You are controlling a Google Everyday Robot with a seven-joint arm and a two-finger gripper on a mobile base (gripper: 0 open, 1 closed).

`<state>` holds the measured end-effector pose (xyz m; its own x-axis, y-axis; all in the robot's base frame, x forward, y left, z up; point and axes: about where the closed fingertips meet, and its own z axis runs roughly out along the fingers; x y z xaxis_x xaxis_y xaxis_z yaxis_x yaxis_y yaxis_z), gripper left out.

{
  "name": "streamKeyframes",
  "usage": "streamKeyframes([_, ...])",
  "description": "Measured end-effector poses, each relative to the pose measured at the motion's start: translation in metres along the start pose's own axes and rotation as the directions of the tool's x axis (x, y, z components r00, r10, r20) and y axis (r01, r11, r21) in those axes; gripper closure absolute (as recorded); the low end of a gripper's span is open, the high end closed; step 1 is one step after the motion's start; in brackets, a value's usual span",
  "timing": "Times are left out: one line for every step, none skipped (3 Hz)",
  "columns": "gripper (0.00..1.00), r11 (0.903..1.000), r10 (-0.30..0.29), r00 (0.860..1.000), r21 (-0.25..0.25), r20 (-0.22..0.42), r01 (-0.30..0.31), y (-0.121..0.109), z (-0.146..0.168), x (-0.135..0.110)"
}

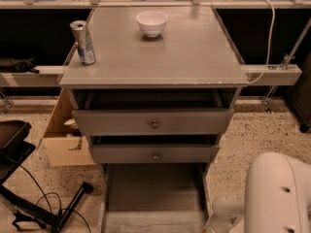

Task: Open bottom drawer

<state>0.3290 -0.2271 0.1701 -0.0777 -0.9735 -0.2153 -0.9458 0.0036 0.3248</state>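
The grey cabinet (155,76) has three drawers. The bottom drawer (154,191) is pulled far out towards me; I look down into its bare grey inside, and its front edge (153,223) lies at the lower edge of the view, knob hidden. The middle drawer front (154,154) and the taller top drawer front (153,123) each show a small brass knob and stand slightly out. My gripper is out of view; only my white arm (274,193) shows at the lower right, beside the open drawer.
A soda can (83,41) and a white bowl (151,22) stand on the cabinet top. A cardboard box (65,140) sits left of the cabinet. A black stand with cables (29,198) lies at the lower left. A white cable (268,38) hangs at the right.
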Motion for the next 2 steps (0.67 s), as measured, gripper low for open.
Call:
streamKeyframes([0.54, 1.0, 0.0, 1.0, 0.0, 0.0, 0.0, 0.0, 0.0, 0.0])
streamKeyframes([0.3, 1.0, 0.0, 1.0, 0.0, 0.0, 0.0, 0.0, 0.0, 0.0])
